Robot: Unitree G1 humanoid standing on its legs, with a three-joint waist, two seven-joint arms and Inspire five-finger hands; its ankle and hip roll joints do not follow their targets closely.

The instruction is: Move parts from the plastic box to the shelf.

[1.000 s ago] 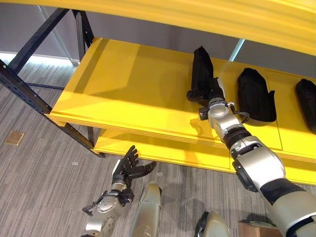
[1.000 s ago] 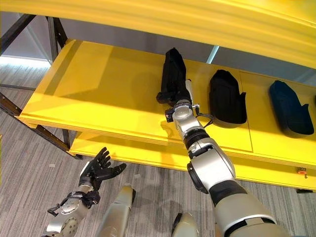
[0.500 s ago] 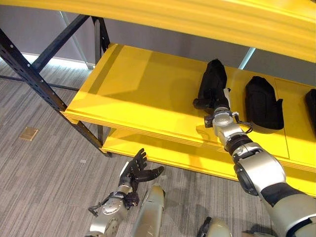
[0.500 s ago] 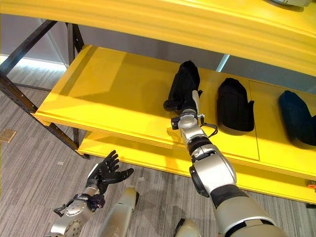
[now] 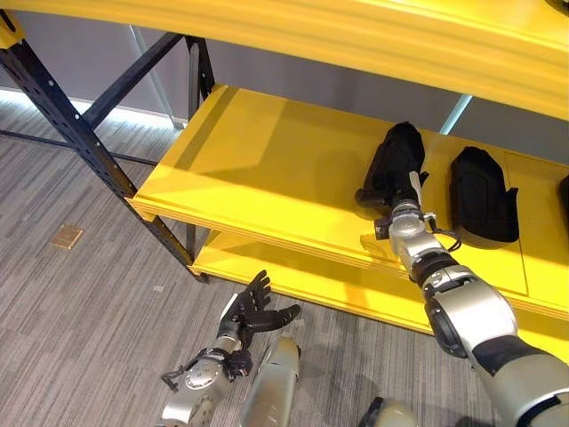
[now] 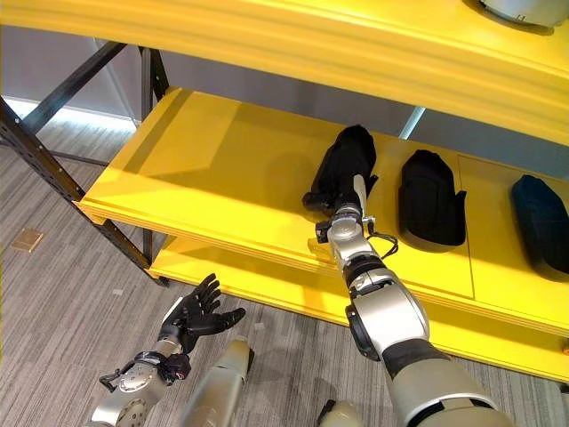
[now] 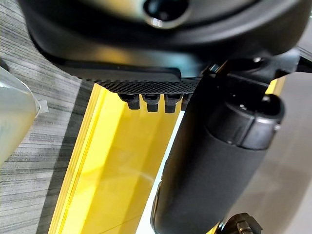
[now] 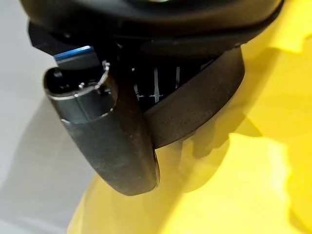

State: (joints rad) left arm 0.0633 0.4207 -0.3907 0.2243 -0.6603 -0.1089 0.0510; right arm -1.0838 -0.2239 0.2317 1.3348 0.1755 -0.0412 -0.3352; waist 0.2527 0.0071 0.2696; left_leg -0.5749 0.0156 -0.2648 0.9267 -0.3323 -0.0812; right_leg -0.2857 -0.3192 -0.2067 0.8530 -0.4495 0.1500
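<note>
Right robot hand [image 6: 342, 213] still half-hidden behind part [image 6: 345, 169]

The right arm reaches forward and up, nearly straight, its right hand [image 5: 384, 191] curled around a dark part. The left arm hangs low with the elbow bent, wrist turned up; the left hand [image 5: 252, 309] is spread, fingers straight and thumb out, holding nothing.
</note>
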